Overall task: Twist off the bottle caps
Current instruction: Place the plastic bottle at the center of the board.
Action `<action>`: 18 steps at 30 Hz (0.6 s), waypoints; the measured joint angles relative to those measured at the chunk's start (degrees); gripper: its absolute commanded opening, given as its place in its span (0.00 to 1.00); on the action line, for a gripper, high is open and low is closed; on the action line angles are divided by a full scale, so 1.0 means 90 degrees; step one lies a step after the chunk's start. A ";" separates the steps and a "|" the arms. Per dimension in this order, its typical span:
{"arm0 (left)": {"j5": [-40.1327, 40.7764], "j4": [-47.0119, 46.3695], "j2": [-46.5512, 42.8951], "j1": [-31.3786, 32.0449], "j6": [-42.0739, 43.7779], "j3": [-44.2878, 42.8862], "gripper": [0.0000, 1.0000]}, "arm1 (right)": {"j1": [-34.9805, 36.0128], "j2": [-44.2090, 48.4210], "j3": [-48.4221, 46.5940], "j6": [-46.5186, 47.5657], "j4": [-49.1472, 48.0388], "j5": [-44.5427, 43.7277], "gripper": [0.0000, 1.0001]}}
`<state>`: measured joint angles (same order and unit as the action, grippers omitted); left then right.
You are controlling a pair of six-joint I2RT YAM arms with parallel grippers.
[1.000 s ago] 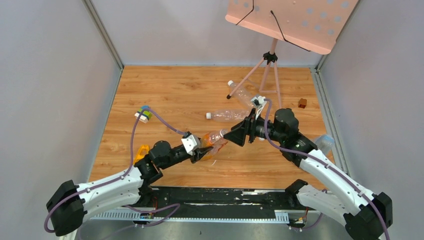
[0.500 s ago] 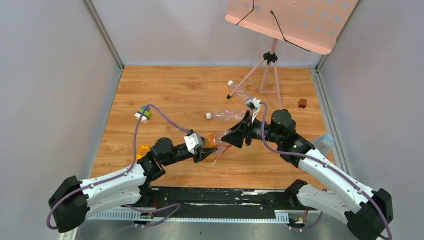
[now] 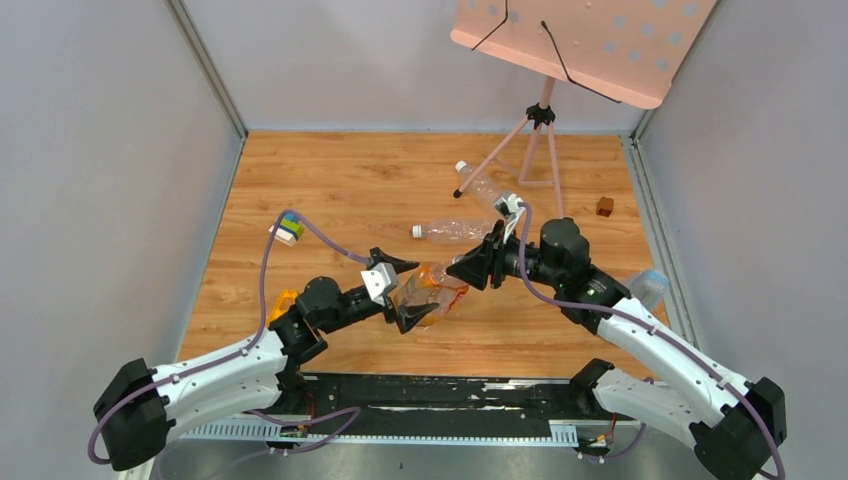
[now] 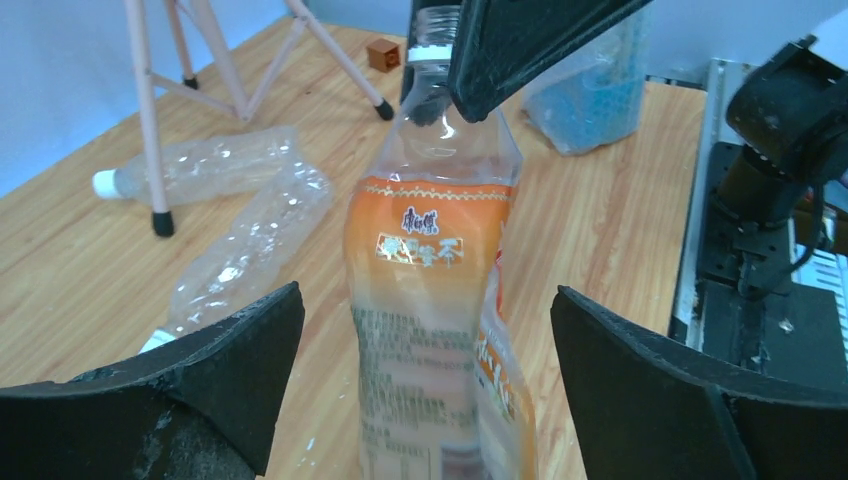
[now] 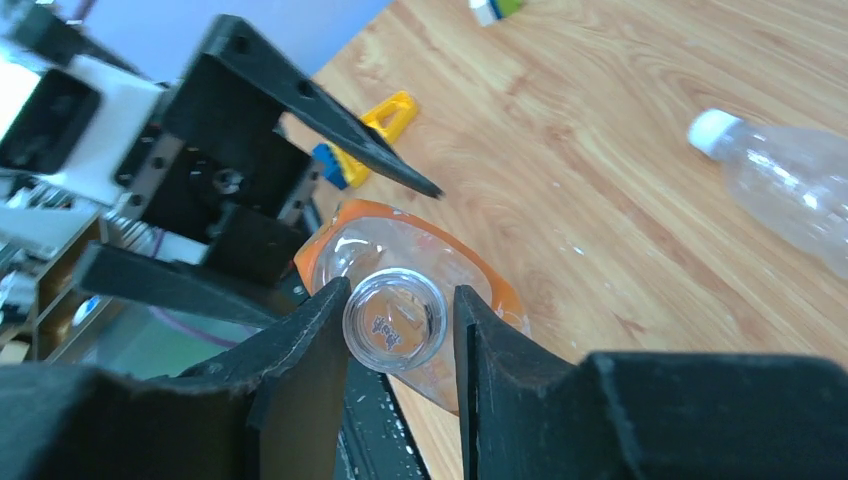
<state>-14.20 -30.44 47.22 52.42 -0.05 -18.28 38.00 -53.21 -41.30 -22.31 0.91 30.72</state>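
Right wrist view: one white cap (image 5: 712,130) sits on a clear bottle (image 5: 790,190) lying on the table (image 5: 600,100), near where I work. My right gripper (image 5: 398,310) is clamped on the neck of the orange-label bottle (image 5: 400,250). My left gripper (image 4: 425,300) is spread wide around its body, pads clear of it

Bottle (image 3: 436,286) between left claw (image 3: 412,292), right claw (image 3: 463,272)

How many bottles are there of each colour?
Clear bottles: 2
Orange-label bottle: 1
Total: 3
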 measured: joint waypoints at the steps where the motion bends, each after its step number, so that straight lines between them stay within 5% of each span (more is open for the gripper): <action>1: 0.0095 0.0027 -0.0051 0.0000 -0.0005 0.0000 1.00 | 0.0012 0.0000 -0.0046 0.0010 0.0177 -0.0231 0.00; 13: 0.1600 0.0695 -0.0891 0.0000 0.0010 0.0000 1.00 | -0.0029 0.0437 -0.0658 0.0486 0.2101 -0.5656 0.00; 18: 0.1872 0.0950 -0.0913 0.0000 -0.0017 0.0000 1.00 | -0.0699 0.0277 -0.0685 0.0663 0.2271 -0.6963 0.00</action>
<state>2.66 -21.89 39.00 52.42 -0.21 -18.28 31.70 -50.72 -47.46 -16.34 21.34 -31.94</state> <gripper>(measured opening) 1.000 0.390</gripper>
